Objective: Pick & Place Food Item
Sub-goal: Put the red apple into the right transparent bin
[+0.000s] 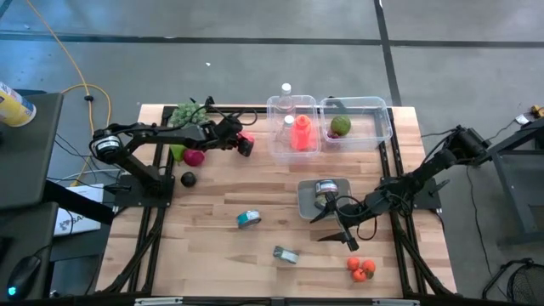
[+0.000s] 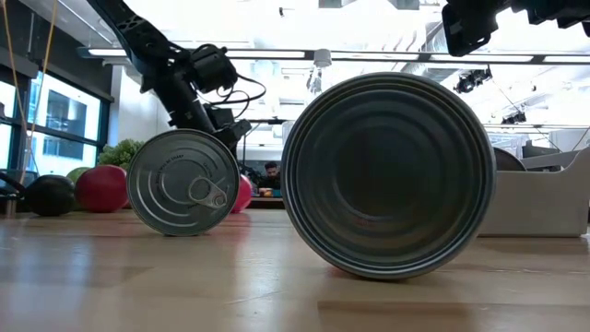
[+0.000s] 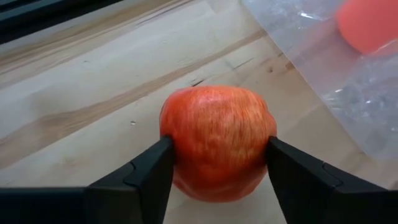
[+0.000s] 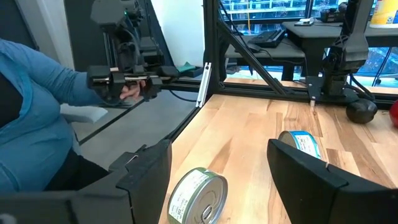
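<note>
Two bins (image 1: 330, 124) side by side at tabletop (image 1: 255, 195) far edge. Apple (image 3: 217, 142) between left claw (image 3: 217, 168) fingers, just left of bins. Tray (image 1: 310, 197) before bins. Two cans (image 1: 248, 219) near tabletop middle. Right claw (image 1: 336, 223) beside tray.

I can't read any text, brand, number or sign from here. The two cans (image 4: 198, 196) (image 4: 303, 144) lying on the table (image 4: 249, 143) in front of my right arm carry printed paper labels, but the lettering on them is too small and blurred for me to make out. The yellow container (image 1: 15, 105) on the stand beside my left arm has a blue-marked label that I can't read either
</note>
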